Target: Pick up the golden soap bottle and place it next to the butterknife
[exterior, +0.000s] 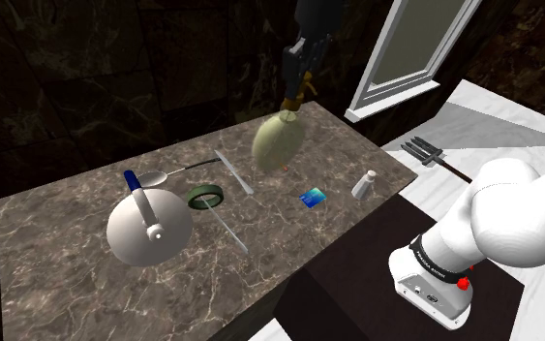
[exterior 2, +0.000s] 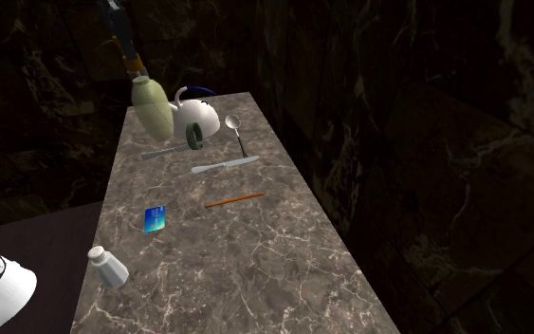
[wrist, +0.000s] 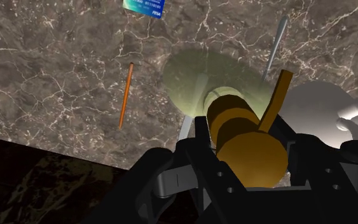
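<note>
The soap bottle (exterior: 278, 143) has a pale olive body and a golden pump top. It hangs tilted in the air above the far side of the marble counter (exterior: 76, 291). My gripper (exterior: 298, 89) is shut on the golden pump, which the wrist view shows clasped between the fingers (wrist: 244, 146). The second exterior view has the bottle (exterior 2: 153, 109) below the gripper (exterior 2: 132, 64), in front of the kettle. The silver butterknife (exterior: 233, 172) lies flat on the counter just to the shoulder view's left of the bottle, and in mid-counter (exterior 2: 225, 165) in the second exterior view.
A grey kettle (exterior: 146, 228) with a blue handle stands at the shoulder view's left, a green tape roll (exterior: 204, 198) beside it. A spoon (exterior 2: 236, 128), an orange pencil (exterior 2: 235, 199), a blue card (exterior: 311, 198), a white shaker (exterior: 364, 184) and another thin utensil (exterior: 224, 225) lie around.
</note>
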`<state>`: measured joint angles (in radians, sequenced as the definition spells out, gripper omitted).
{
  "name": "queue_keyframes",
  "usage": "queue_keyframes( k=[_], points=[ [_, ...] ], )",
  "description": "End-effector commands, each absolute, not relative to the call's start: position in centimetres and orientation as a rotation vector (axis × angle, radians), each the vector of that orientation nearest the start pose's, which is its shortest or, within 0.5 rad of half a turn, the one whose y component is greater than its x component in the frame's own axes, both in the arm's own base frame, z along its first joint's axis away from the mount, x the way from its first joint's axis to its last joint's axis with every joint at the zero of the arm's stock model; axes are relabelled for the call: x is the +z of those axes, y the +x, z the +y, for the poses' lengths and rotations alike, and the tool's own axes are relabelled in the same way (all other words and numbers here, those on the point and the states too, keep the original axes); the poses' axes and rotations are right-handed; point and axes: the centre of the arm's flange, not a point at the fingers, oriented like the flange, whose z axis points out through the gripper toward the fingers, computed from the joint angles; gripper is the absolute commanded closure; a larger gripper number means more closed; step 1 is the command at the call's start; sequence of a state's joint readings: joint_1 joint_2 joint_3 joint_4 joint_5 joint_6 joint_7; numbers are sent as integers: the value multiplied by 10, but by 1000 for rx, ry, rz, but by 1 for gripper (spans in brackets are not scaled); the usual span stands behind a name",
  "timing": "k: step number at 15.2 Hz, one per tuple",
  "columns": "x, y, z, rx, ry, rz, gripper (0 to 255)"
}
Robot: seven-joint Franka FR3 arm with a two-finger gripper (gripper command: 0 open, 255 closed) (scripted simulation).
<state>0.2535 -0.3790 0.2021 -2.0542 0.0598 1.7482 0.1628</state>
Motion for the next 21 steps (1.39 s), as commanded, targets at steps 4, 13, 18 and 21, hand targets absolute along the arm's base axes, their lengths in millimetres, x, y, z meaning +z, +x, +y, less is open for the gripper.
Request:
queue_keyframes(
  k=[4, 13, 18, 21],
  points=[
    [569, 395, 214, -108, -3105, -426, 255],
    [521, 395, 214, -108, -3105, -426, 255],
    [495, 395, 214, -108, -3105, -426, 255],
    [479, 395, 214, -108, -3105, -426, 255]
  ],
)
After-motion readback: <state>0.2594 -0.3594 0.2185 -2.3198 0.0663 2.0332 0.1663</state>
